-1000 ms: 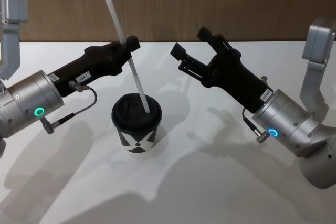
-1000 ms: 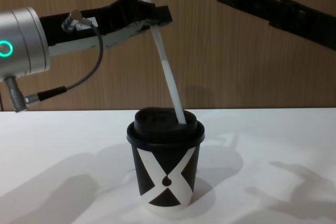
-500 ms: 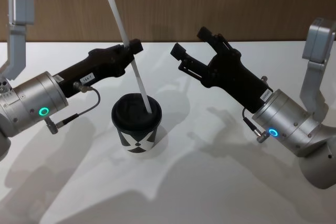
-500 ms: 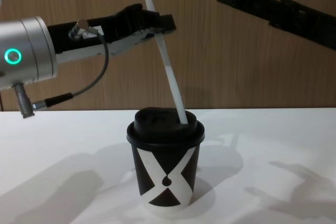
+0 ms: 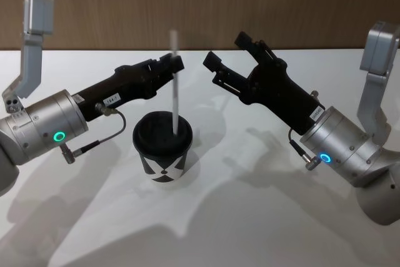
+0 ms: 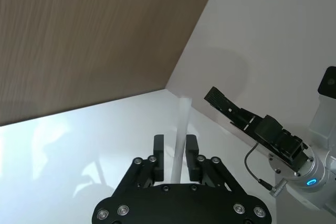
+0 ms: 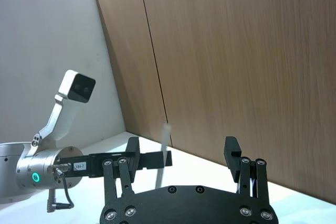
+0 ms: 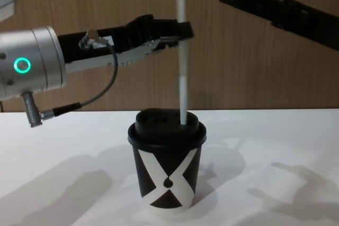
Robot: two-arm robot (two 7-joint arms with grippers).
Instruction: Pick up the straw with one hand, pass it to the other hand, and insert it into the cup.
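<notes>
The white straw (image 5: pixel 175 85) stands nearly upright, its lower end in the domed lid of the black cup (image 5: pixel 161 154) with the white X (image 8: pixel 168 181). My left gripper (image 5: pixel 177 64) reaches in from the left at the straw's upper half. In the left wrist view the straw (image 6: pixel 181 124) stands between the fingers (image 6: pixel 158 148) with a gap on one side, so the left gripper (image 6: pixel 175 149) is open around it. My right gripper (image 5: pixel 226 49) hangs open to the right of the straw, apart from it. Seen from the chest, the straw (image 8: pixel 181 67) rises well above the cup.
The white table (image 5: pixel 250 217) runs back to a wooden wall (image 5: pixel 281 4). The right arm's silver wrist (image 5: pixel 344 145) stands at the right, the left arm's wrist (image 5: pixel 44 132) at the left.
The straw has swung from a left lean to upright and sits lower in the cup. My left gripper has moved right and loosened around it. The right arm has not moved.
</notes>
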